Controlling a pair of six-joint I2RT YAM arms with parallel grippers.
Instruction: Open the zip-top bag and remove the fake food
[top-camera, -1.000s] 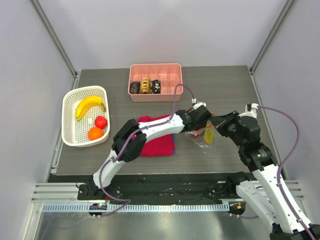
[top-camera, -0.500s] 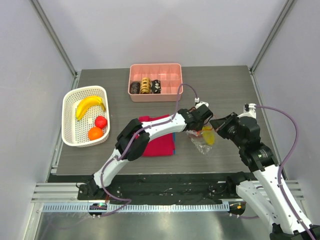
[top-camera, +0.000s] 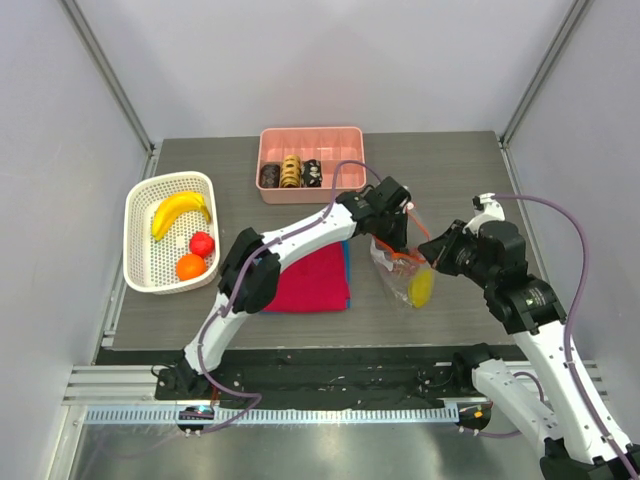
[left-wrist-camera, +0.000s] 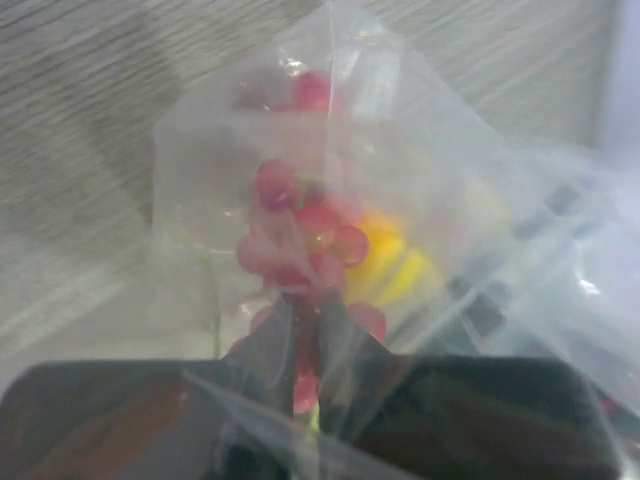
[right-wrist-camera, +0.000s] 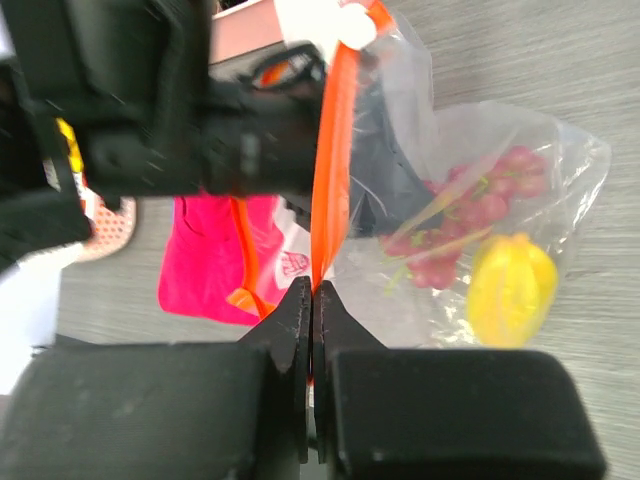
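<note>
Grey wood-grain table (top-camera: 450, 170) fills my overhead view, and I take the folded red shirt (top-camera: 310, 285) near its middle as my mark. Just right of the shirt is the zip-top bag (top-camera: 392, 275), held up between both arms. My left gripper (left-wrist-camera: 305, 345) reaches over the shirt's far right corner, and its fingers are pinched together on the grapes inside the bag. My right gripper (right-wrist-camera: 313, 292) comes in from further right of the shirt and is clamped tight on the orange zip strip (right-wrist-camera: 330, 170), which runs taut away from its fingertips. Inside the bag I see a red grape bunch (left-wrist-camera: 305, 235) and, lower, a yellow fruit (right-wrist-camera: 512, 288). I cannot tell whether the bag's bottom touches the table. Well left of the shirt stands a white basket (top-camera: 140, 205) with a banana (top-camera: 178, 212), a red fruit (top-camera: 202, 243) and an orange ball (top-camera: 190, 267) in it. Behind the shirt lies a pink tray (top-camera: 340, 145) with ring-shaped pieces (top-camera: 290, 173) in its left compartments.
</note>
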